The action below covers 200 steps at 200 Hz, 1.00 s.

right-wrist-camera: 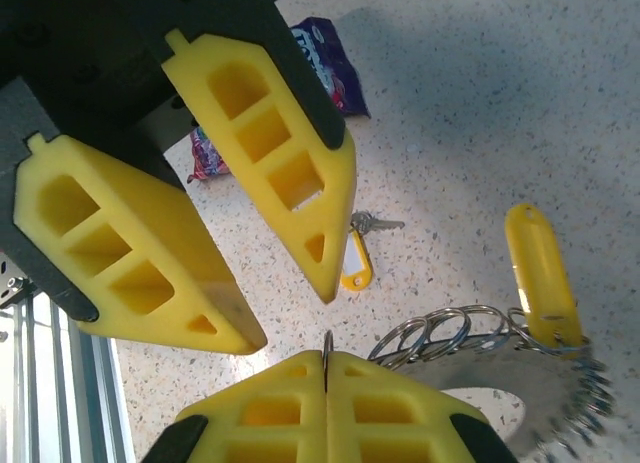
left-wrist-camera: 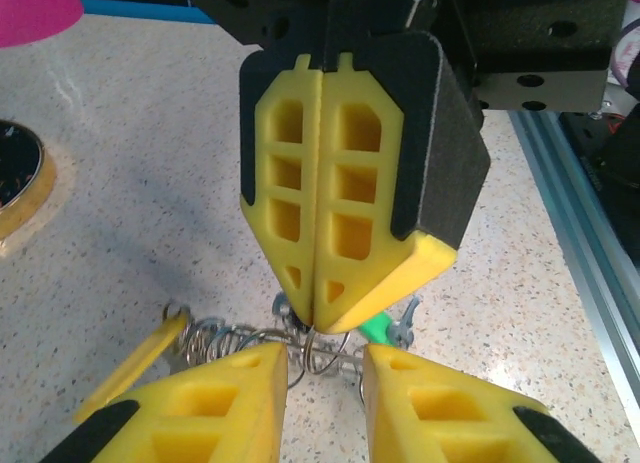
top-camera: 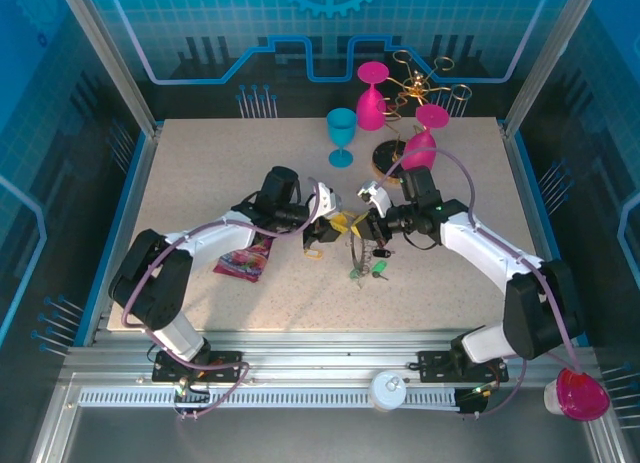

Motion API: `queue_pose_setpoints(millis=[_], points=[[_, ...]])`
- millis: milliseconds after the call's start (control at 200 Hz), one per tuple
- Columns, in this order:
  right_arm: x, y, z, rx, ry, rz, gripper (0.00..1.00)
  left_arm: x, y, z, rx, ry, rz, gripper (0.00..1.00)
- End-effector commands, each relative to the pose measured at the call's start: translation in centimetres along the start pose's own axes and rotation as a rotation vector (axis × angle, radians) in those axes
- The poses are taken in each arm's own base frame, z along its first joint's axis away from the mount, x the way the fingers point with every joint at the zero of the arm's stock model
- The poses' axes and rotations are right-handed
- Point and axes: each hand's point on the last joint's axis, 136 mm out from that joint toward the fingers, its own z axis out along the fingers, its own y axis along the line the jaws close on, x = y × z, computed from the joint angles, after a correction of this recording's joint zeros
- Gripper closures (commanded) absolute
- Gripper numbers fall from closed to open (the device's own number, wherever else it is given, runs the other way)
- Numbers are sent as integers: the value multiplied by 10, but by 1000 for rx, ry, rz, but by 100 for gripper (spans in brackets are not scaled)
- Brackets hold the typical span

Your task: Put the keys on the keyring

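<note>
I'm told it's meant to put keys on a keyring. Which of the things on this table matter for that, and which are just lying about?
For the job:
- keyring
- yellow-tagged key
- green-tagged key

Just lying about:
- snack packet
- teal goblet
- pink goblets
- gold rack

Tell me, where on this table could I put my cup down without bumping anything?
The far left corner is bare, between the left arm, the blue goblet and the table edge. So is the right side beyond the right arm. Crowded: the middle, around the keyring and keys, and the far right by the pink glasses and gold rack.
</note>
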Motion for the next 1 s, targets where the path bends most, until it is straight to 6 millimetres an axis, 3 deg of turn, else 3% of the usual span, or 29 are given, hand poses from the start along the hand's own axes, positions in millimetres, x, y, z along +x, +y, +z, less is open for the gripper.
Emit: queue_pose_setpoints(millis=[0,996], points=[[-13,8,-7,-33,-63,-74,100,-1,-10,1,84,0,27,74],[-24,30,-10,-92,-123,-124,100,-3,-11,7,119,75,6,85]])
